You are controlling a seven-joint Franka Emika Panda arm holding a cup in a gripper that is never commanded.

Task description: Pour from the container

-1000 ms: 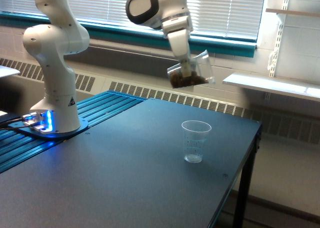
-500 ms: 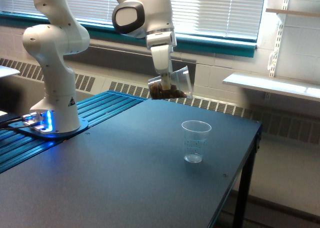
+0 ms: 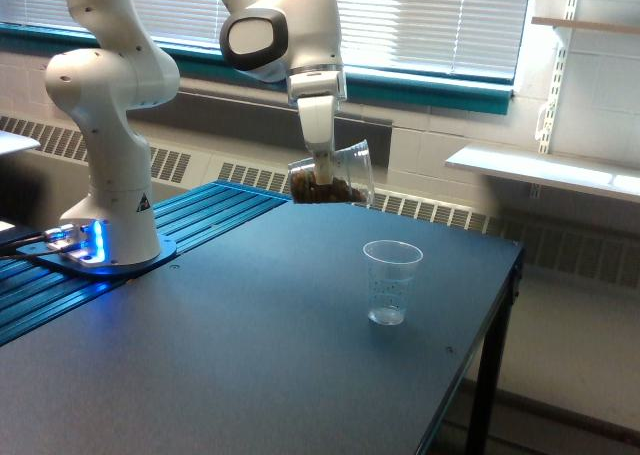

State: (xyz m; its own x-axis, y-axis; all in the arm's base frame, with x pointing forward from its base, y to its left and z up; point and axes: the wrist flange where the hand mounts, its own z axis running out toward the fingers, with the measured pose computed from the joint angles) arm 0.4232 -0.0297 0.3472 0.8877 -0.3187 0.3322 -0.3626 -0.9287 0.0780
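Since the frame a second back, the arm has swung toward the exterior view's left, the pincer point(image 3: 322, 167) and its load staying at about the same height. Over the last half second the shift is small, a little further left.

Pincer is closed on the container point(image 3: 334, 175), the clear wide-mouthed cup. I see it clamped at the wall, fingers pointing down from the white wrist. The container hangs tilted, its mouth turned toward the exterior view's right and its base toward the left. Brown granular matter point(image 3: 322, 187) sits in the low side of the cup, just under the fingertips. I cannot tell whether any is leaving the mouth.

Below the pincer and off toward the exterior view's right, well apart from it, the slimmer clear cup point(image 3: 391, 281) stands upright on the dark table point(image 3: 230, 355). Faint printed marks show on its wall. It looks empty, though the wall is too clear to be sure of the bottom.

Away from the pincer on the exterior view's left, the arm's white base point(image 3: 110, 125) stands on a blue ribbed surface, with blue lights point(image 3: 88, 241) at its foot. Behind the pincer run window blinds point(image 3: 440, 15) and a teal sill.
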